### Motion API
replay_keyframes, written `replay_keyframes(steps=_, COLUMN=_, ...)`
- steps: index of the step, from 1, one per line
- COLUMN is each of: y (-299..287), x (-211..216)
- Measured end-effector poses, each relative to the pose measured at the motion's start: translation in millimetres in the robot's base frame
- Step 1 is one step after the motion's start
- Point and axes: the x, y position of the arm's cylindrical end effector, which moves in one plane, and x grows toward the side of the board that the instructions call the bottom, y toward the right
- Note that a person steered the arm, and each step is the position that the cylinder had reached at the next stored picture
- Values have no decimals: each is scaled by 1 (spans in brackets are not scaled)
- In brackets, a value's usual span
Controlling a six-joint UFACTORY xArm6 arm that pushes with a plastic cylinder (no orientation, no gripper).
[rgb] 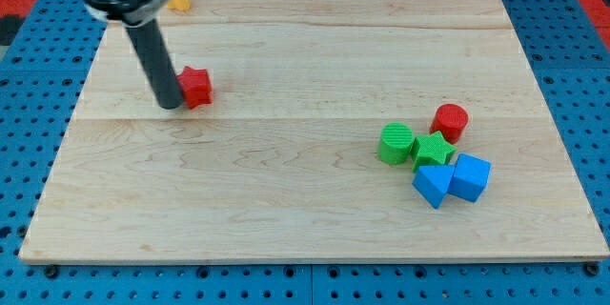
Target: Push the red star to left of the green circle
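Wooden board (pixel 286 210), my tip (pixel 170 105) against red star's (pixel 195 87) left edge.

- The rod's tip (pixel 170 105) is sitting right up against the red star (pixel 195 87), on the star's left as the view has it, over in the upper left part of the wooden board (pixel 286 200).
- A yellow block (pixel 178 0) is peeking out at the view's top, just right of the rod's housing; can't really make out its shape.
- The rest is bunching up well apart on the view's right: the green circle (pixel 396 143) is sitting on the left of the group, with a green star (pixel 434 151) just beside it.
- A red cylinder (pixel 449 122) is standing just above the green star.
- Two blue blocks are huddling below it, a wedge-like one (pixel 433 185) and a cube-like one (pixel 470 176), touching each other.
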Motion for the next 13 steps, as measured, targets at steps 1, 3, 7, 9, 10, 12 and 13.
replay_keyframes(steps=1, y=-53, x=0)
replay_keyframes(steps=3, y=-27, x=-40)
replay_keyframes(steps=7, y=101, x=9)
replay_keyframes(steps=9, y=40, x=-9)
replay_keyframes(steps=10, y=18, x=-5)
replay_keyframes(steps=12, y=93, x=21)
replay_keyframes(steps=13, y=119, x=41)
